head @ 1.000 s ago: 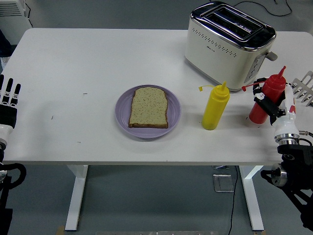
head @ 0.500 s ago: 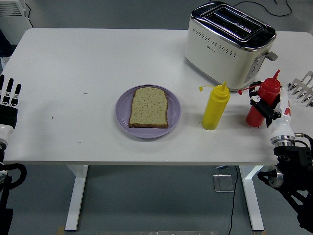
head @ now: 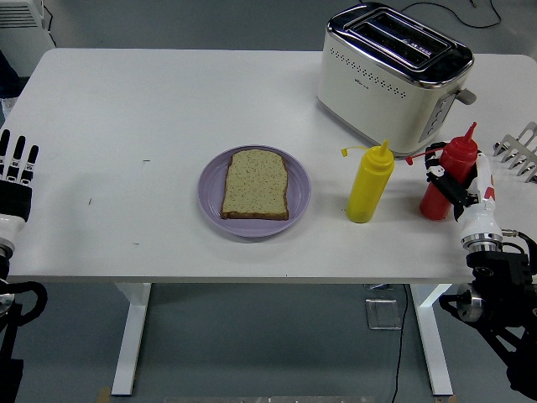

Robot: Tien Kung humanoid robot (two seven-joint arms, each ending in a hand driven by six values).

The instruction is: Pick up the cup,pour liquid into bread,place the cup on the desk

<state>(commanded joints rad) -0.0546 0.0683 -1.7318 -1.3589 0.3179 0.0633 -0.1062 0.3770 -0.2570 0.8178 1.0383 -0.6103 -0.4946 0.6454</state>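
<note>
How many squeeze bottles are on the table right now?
2. The yellow squeeze bottle stands right of the plate, in front of the toaster. The red squeeze bottle stands further right, gripped by the right hand. None appear hidden.

Bread [head: 255, 185] on plate [head: 299, 204] mid-table, 2 bottles [head: 369, 182] right of it, toaster [head: 392, 75] behind them

On the white desk [head: 126, 126] a slice of bread [head: 255, 184] lies on a purple plate [head: 299, 193]. A yellow bottle [head: 369, 183] stands beside it. The right hand [head: 460, 186] grips a red bottle [head: 449, 164], near a toaster [head: 390, 75]. The left hand [head: 14, 180] rests at the desk's left edge, fingers [head: 17, 158] straight.
</note>
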